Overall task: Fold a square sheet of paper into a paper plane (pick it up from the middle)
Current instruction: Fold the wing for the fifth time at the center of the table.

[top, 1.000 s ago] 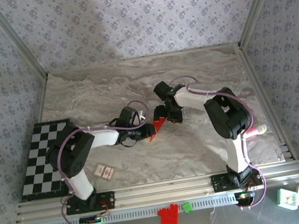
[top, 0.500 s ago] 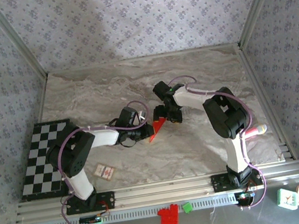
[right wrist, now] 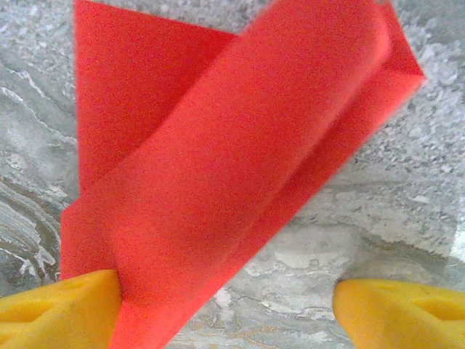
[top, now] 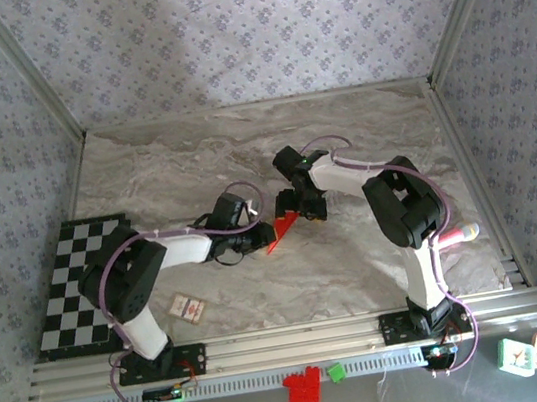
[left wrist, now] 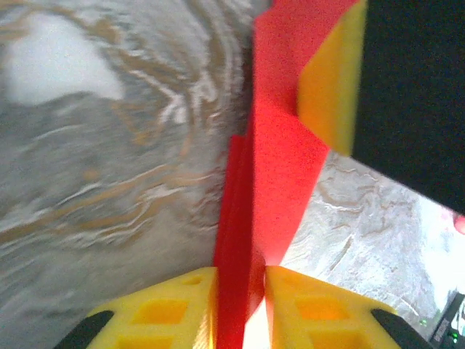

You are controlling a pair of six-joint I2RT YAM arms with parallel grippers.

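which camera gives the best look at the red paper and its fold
The right wrist view: the red paper lies broad and close, one flap curling over the flat layer. The left wrist view has it edge-on, between the parted fingers of the left gripper. The top external view makes it a small sliver.

the left gripper (left wrist: 240,302) has 2 yellow fingers (left wrist: 163,313) on either side of the folded red sheet of paper (left wrist: 280,153) on edge above the marble table (left wrist: 109,182); a second yellow pad (left wrist: 333,80) touches its upper part.
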